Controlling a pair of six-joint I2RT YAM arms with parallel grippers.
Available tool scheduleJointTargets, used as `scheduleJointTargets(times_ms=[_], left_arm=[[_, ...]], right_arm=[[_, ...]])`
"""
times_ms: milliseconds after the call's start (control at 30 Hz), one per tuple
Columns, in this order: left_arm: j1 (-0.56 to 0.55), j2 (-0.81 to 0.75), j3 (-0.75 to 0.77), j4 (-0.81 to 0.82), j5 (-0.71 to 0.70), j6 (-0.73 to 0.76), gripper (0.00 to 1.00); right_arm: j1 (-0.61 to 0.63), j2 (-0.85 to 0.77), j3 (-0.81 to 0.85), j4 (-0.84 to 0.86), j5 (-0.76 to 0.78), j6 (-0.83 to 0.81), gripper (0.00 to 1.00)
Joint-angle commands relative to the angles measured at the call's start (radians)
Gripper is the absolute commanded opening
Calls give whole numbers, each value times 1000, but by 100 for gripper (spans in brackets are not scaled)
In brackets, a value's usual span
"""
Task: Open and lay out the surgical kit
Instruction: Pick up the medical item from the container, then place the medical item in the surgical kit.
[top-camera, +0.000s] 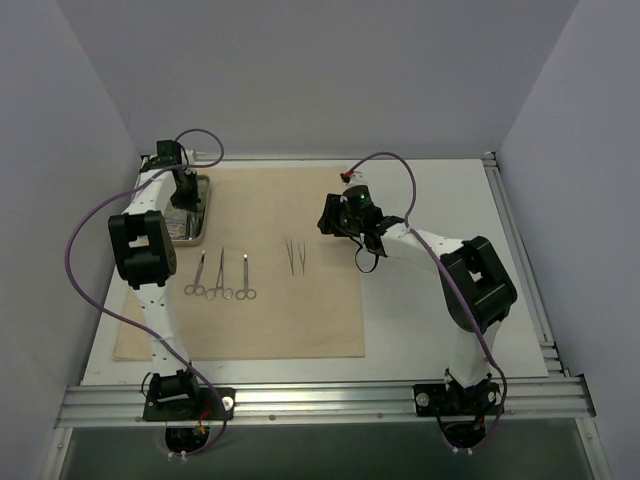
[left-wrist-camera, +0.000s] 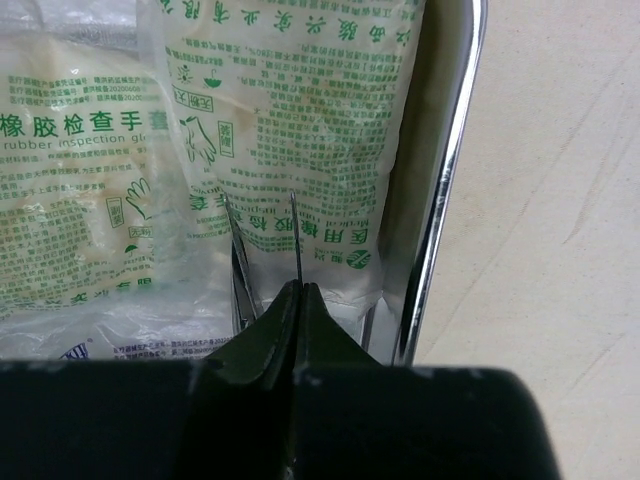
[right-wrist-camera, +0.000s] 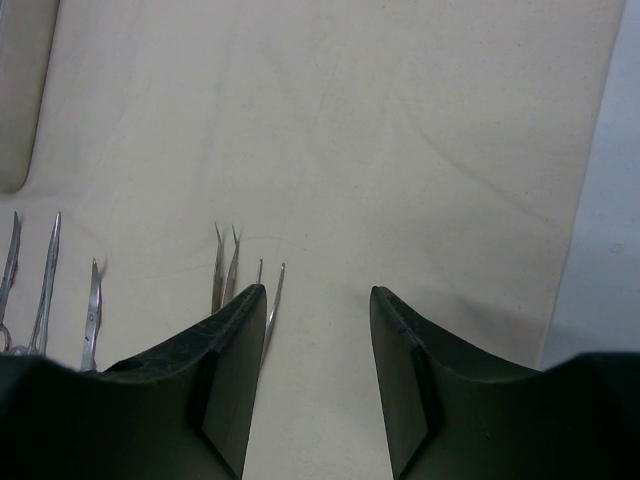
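The beige cloth wrap (top-camera: 300, 320) lies spread flat on the table. At its far left stands the steel tray (top-camera: 190, 240), and my left gripper (top-camera: 183, 200) hangs over it. In the left wrist view that gripper (left-wrist-camera: 298, 288) is shut inside the tray (left-wrist-camera: 440, 200) on thin steel tweezers (left-wrist-camera: 293, 235), above two green-printed packets (left-wrist-camera: 300, 120) (left-wrist-camera: 70, 200). Three scissor-like instruments (top-camera: 218, 276) and two tweezers (top-camera: 295, 255) lie on the cloth. My right gripper (right-wrist-camera: 318, 290) hovers open over bare cloth (right-wrist-camera: 350, 120), just right of the tweezers (right-wrist-camera: 272, 295).
Bare white table (top-camera: 450, 330) lies right of the cloth, and its edge shows in the right wrist view (right-wrist-camera: 600, 250). An aluminium rail (top-camera: 320, 400) runs along the near edge. Grey walls close in the left, back and right. Purple cables (top-camera: 85, 230) loop off both arms.
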Motion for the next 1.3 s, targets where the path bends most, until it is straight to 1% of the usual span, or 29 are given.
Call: scheduleJointTargets(times_ms=[0, 433, 600, 633, 733, 833, 900, 967, 1000, 1100, 1167, 1200, 1267], left_arm=[[16, -78, 31, 6, 6, -22, 2], [31, -212, 17, 15, 34, -60, 2], [31, -337, -67, 38, 77, -132, 2], [31, -383, -89, 42, 89, -147, 2], [18, -474, -193, 58, 126, -207, 2], [-42, -547, -305, 52, 97, -243, 2], [-119, -574, -383, 35, 70, -266, 2], [-183, -585, -415, -2, 19, -287, 2], [-240, -578, -423, -17, 13, -293, 2], [-330, -513, -396, -109, -10, -348, 2], [-370, -445, -339, -175, -26, -396, 2], [-389, -427, -322, -185, -26, -402, 2], [-441, -394, -314, -168, -76, -428, 2]], right_arm=[[-5, -17, 31, -11, 12, 8, 42], [1, -88, 16, -5, 30, 11, 42], [21, -115, 23, 14, 32, 14, 42], [28, -117, 29, 15, 32, 12, 42], [57, -125, 52, 14, 33, 0, 42], [71, -140, 56, 14, 33, 6, 42], [67, -154, 42, 14, 29, 23, 42], [65, -180, 16, 0, 49, 38, 42], [65, -189, 3, -3, 55, 43, 42], [65, -238, -50, -8, 81, 58, 42], [65, -272, -81, -15, 95, 64, 42], [65, -281, -89, -26, 127, 65, 42], [65, -307, -108, -34, 153, 68, 42]])
